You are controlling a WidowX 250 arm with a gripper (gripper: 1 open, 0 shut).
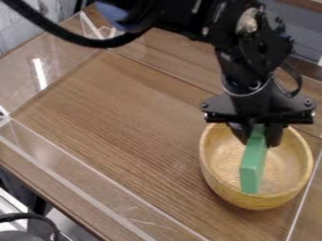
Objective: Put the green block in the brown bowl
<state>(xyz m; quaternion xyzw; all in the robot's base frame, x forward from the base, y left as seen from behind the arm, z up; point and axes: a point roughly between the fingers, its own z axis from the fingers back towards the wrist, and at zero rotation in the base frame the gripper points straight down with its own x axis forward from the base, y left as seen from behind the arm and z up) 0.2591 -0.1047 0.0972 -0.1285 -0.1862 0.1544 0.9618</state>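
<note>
Green block (255, 161) near-upright, lower end inside tan wooden bowl (221, 183).

One green block (255, 160), a single elongated bar; one brown bowl (220, 183), round and of light wood; one robot arm (189, 19), black, bearing one gripper (259, 127); one wooden table (113, 113), a single grained surface; clear panels standing along the table's edges, their exact number not countable because of glare and cropping; no second block, bowl or arm shows in the view; loose items on the table total two, block and bowl.
</note>
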